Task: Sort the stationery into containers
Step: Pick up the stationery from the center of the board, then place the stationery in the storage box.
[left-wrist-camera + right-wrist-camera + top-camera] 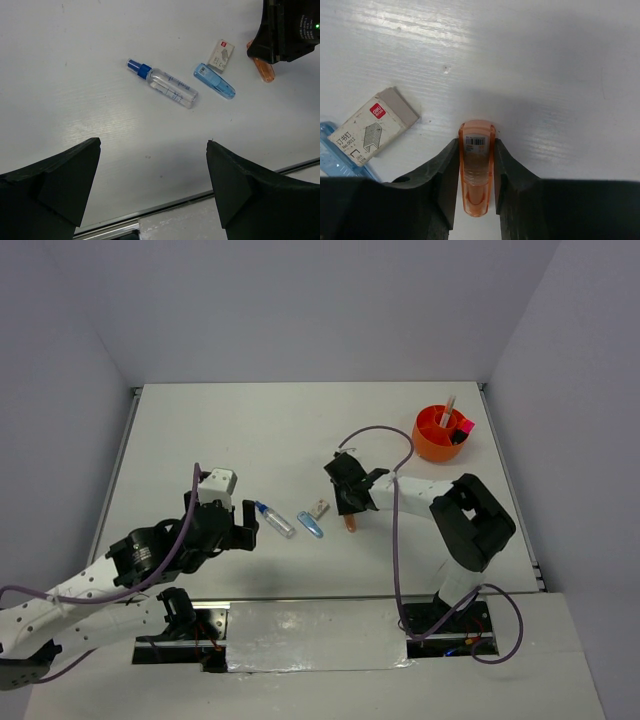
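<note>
My right gripper (350, 504) is down at the table's middle, its jaws pressed on both sides of a translucent peach-orange piece (477, 170) that lies on the table (351, 524). Left of it lie a small whitish block (319, 509), a blue clip (311, 525) and a blue-capped clear tube (273, 519). My left gripper (152, 142) is open and empty, hovering just left of the tube (162, 84). The orange tub (440, 432) stands at the far right, holding a pink-capped highlighter (465, 426) and a pale upright item.
The left wrist view also shows the blue clip (214, 81), the whitish block (221, 55) and my right gripper's body (290, 30). The table's near metal edge (165, 205) runs under my left fingers. A purple cable (380, 435) loops over the right arm.
</note>
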